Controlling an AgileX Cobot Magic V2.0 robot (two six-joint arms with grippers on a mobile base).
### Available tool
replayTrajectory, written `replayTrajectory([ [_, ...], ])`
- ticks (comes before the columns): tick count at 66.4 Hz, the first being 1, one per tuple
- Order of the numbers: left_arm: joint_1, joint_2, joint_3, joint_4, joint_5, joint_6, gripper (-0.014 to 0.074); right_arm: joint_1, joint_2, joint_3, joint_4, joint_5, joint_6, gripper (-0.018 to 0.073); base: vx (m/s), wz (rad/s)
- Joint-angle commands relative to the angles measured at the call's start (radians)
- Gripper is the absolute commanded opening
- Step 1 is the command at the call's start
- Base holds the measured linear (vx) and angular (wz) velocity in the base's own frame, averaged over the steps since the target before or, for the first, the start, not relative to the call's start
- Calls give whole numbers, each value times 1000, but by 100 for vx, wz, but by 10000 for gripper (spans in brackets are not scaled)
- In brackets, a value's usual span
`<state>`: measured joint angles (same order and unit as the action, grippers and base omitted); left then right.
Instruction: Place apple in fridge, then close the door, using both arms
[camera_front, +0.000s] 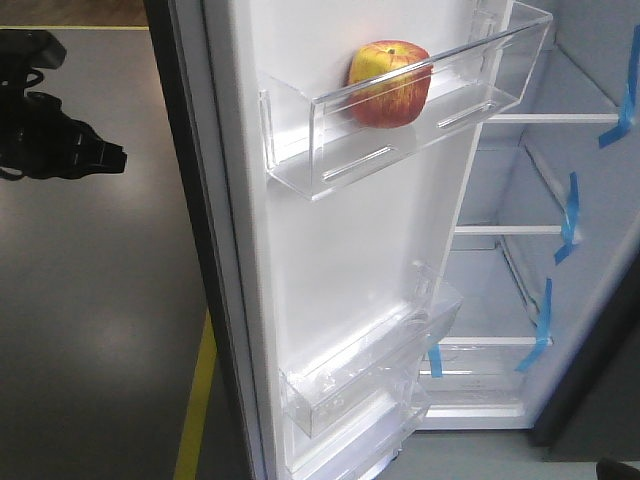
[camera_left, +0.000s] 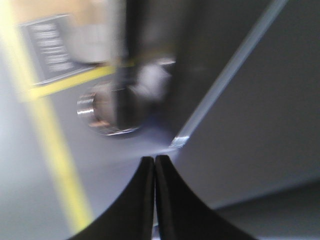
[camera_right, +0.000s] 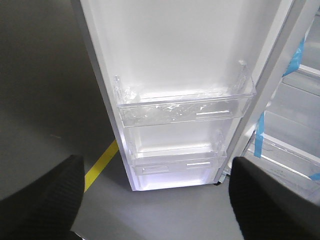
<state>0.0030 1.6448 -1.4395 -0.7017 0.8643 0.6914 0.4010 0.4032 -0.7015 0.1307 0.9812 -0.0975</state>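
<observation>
The red and yellow apple (camera_front: 390, 83) rests in the upper clear bin (camera_front: 330, 125) on the white inner liner of the open door (camera_front: 340, 260). The fridge (camera_front: 520, 290), with its white interior and glass shelves, stands open to the right. My left arm (camera_front: 60, 150) hangs black at the far left, outside the door's dark outer face. In the blurred left wrist view, the left gripper (camera_left: 154, 159) is shut with nothing in it, close to the dark door panel (camera_left: 250, 125). The right gripper (camera_right: 156, 159) is open and empty, low in front of the door's bottom bins (camera_right: 185, 107).
Yellow floor lines run beside the door's lower edge (camera_front: 195, 400) (camera_right: 102, 160) and across the left wrist view (camera_left: 55, 150). Blue tape strips (camera_front: 568, 215) mark the shelf fronts. A round metal fitting (camera_left: 107, 112) shows blurred on the floor. Grey floor surrounds the door.
</observation>
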Motion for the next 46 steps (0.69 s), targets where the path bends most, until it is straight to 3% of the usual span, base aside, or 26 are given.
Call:
replayTrajectory([
  [1,-3,3,-72,-138,37,44,-6,-2,8,-25,9,-58,1,578,0,0],
  [15,-3,53,-91,-369,99,163,-6,-2,8,-25,9,-58,1,578,0,0],
  [25,-3,71,-91,-483,152,224,-6,-2,8,-25,9,-58,1,578,0,0],
  [46,-67,74,-91,-509,193,252,-6,-2,8,-25,9,-58,1,578,0,0],
])
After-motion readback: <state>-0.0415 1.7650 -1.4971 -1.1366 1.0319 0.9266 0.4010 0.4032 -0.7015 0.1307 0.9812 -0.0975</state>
